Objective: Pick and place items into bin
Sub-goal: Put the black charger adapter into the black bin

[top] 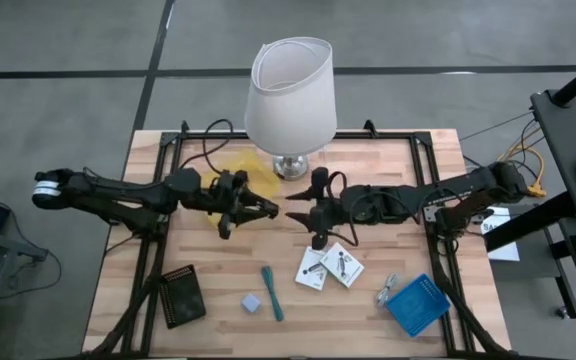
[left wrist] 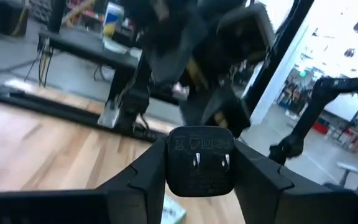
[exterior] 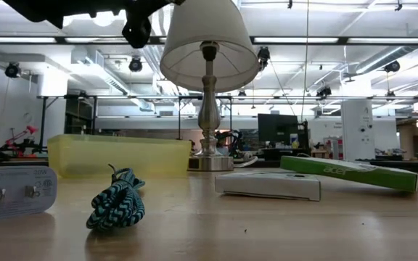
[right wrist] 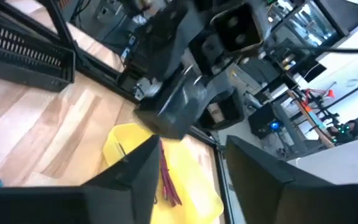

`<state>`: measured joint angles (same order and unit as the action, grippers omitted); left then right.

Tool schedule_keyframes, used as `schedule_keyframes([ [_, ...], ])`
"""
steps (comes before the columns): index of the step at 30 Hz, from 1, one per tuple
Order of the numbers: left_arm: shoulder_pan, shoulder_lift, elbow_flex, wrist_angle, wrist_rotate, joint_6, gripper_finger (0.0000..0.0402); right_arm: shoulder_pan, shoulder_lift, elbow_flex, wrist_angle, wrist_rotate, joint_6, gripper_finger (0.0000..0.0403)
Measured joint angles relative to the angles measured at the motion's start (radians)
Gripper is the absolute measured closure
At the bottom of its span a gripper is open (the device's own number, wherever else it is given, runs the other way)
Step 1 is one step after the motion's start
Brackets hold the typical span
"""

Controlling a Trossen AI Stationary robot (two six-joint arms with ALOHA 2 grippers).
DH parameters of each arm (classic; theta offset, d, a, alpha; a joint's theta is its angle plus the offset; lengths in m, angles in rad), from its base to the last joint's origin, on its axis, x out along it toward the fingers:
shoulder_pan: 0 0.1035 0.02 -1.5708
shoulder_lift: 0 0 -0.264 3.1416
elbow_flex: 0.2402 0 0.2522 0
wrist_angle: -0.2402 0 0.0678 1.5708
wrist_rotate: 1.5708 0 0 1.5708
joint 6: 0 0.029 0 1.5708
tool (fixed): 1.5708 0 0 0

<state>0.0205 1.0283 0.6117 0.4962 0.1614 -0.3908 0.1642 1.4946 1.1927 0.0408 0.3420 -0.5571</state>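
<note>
My left gripper (top: 260,209) hangs above the table's middle, shut on a black two-pronged plug adapter (left wrist: 199,177). My right gripper (top: 298,214) faces it from the right, open and empty, its fingers (right wrist: 135,174) wide apart. The yellow bin (top: 236,168) sits beside the lamp base; magenta sticks (right wrist: 166,177) lie inside it. On the near table lie a teal braided cable (top: 271,292), a lavender cube (top: 252,303) and two white printed cards (top: 328,268). In the low view the cable (exterior: 115,199) lies bundled in front of the bin (exterior: 118,154). My left gripper pinches the black plug adapter by its two opposite side faces (left wrist: 174,169), one finger on each. The pronged face (left wrist: 210,160) looks toward the wrist camera. The adapter is lifted clear of the table.
A big white lamp (top: 290,95) stands at the far middle, close to both grippers. A dark flat box (top: 183,295) lies near left, a blue box (top: 418,303) and a small metallic thing (top: 386,290) near right. Black frame rails (top: 153,250) run along both table sides.
</note>
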Motion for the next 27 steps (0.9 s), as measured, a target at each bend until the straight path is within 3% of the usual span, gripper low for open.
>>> schedule_keyframes([
  [10,0.000,0.023,0.000,0.099,-0.159,-0.025,0.0269,-0.001,0.001,0.012,0.004,0.001,-0.057,0.0161],
  [27,0.000,0.222,0.000,0.522,-0.177,-0.131,0.0269,-0.010,0.001,0.011,0.091,0.080,-0.154,0.0155],
])
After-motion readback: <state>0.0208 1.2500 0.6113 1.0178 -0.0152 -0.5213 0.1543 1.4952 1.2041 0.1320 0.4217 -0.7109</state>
